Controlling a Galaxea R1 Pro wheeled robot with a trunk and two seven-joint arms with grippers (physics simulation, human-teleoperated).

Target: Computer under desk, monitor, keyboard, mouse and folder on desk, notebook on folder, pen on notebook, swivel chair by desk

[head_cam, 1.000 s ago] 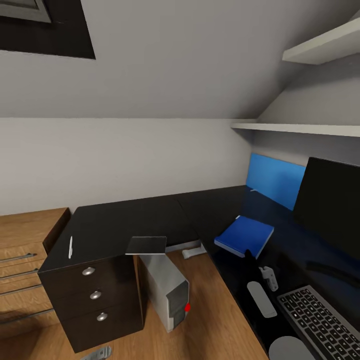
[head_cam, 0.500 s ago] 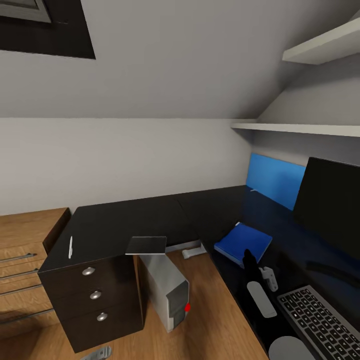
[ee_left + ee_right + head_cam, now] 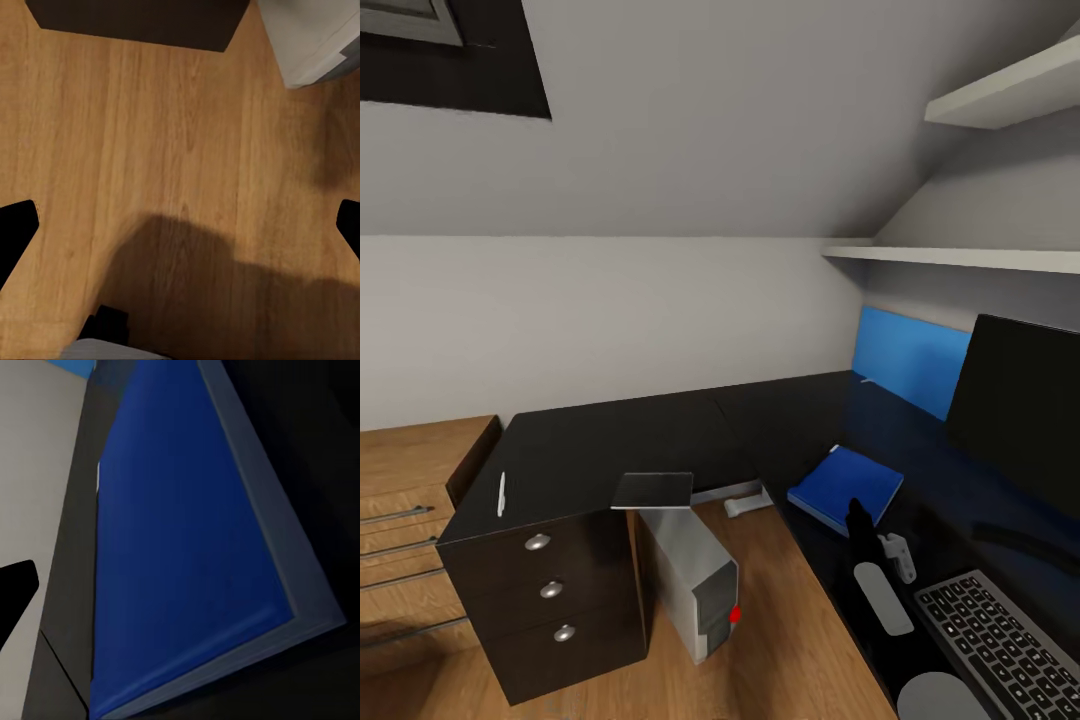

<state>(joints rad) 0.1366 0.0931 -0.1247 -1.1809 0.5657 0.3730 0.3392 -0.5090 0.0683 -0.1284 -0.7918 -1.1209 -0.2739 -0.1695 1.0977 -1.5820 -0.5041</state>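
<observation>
the folder (image 3: 847,488) is lying flat on the black table (image 3: 660,440), at 9 o'clock from the monitor (image 3: 1020,410) and 10 o'clock from the keyboard (image 3: 1000,645). the right gripper (image 3: 860,520) is hovering at the folder's near edge; its jaws' spread cannot be told. the notebook (image 3: 652,490) is overhanging the table edge above the computer (image 3: 695,580), with the pen (image 3: 501,494) at 9 o'clock. the left gripper (image 3: 180,225) is standing with jaws wide over the floor (image 3: 150,150).
</observation>
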